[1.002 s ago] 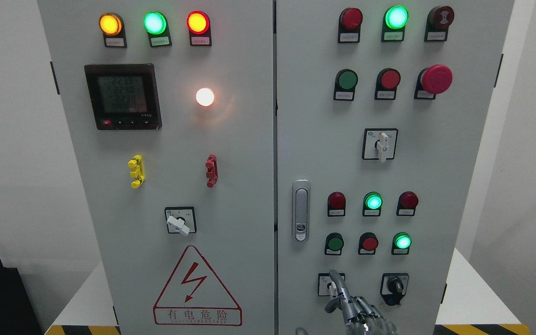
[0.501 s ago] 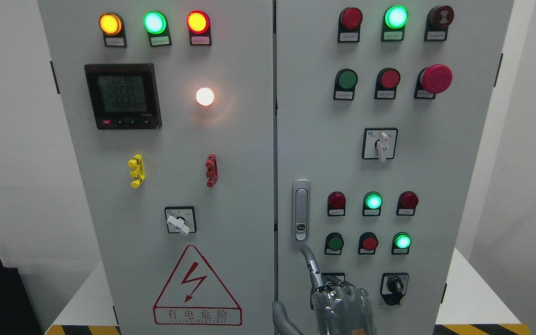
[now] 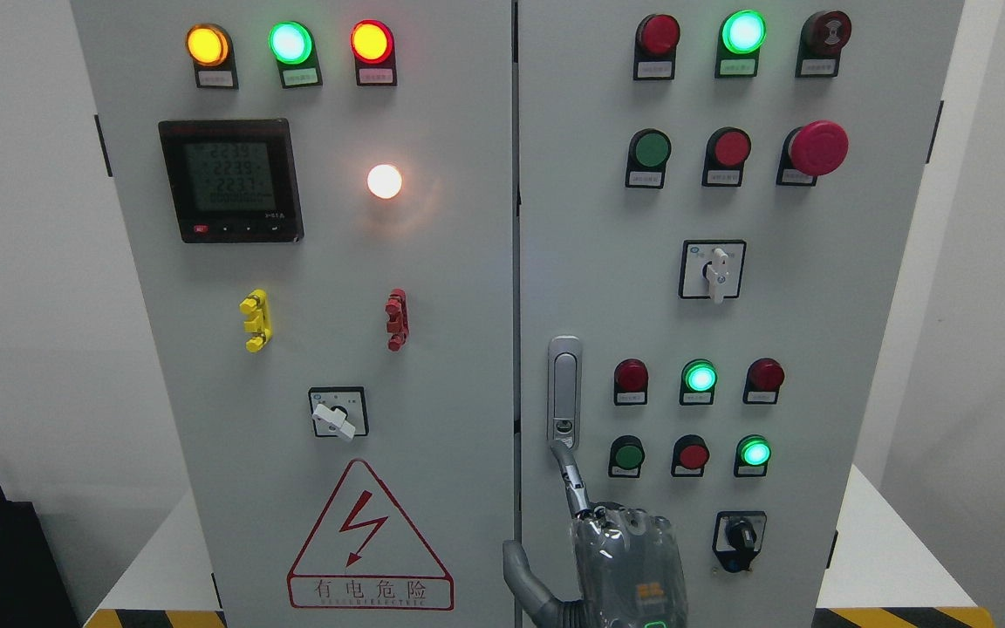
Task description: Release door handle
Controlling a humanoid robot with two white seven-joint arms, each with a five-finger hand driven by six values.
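Note:
The door handle [image 3: 564,392] is a slim silver latch set upright at the left edge of the right cabinet door [image 3: 607,262], with a round lock at its lower end. My right hand [image 3: 620,554] comes up from the bottom edge just below it. Its index finger [image 3: 570,475] is stretched up, with the tip touching the handle's bottom end. The thumb [image 3: 520,571] sticks out to the left and the other fingers are curled in. The hand holds nothing. The left arm is out of view.
The grey cabinet has two shut doors with a seam [image 3: 516,305] between them. Push buttons and lamps [image 3: 700,377] and rotary switches [image 3: 739,534] sit right of the hand. The left door carries a meter [image 3: 230,180] and a warning triangle [image 3: 369,541].
My right hand has risen and moved left, from the switch at the lower right door to just below the handle. Its index fingertip now touches the handle's bottom end.

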